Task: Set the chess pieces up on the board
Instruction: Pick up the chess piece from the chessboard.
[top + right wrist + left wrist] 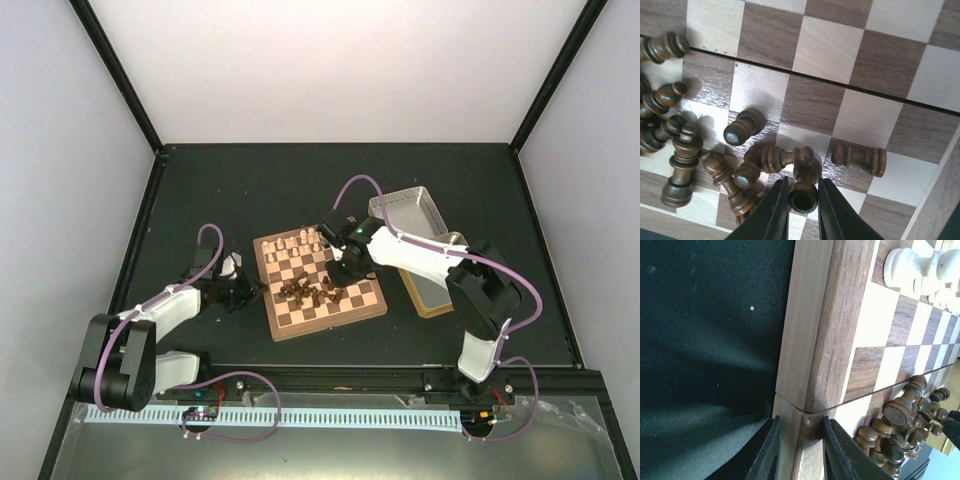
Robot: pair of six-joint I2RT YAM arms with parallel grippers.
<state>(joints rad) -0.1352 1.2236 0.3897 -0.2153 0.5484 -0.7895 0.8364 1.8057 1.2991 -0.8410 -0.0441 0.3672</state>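
Right hand (804, 204) tight around dark piece (805, 175) (on board (815, 100))

I work in a lab test cell: plain white panel walls (340, 60) on black frame posts (118, 70) box in my matte black counter (250, 190).

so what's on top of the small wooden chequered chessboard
Pale cream chessmen along the far edge, a heap of toppled dark brown chessmen near the middle. The right arm hides some squares.
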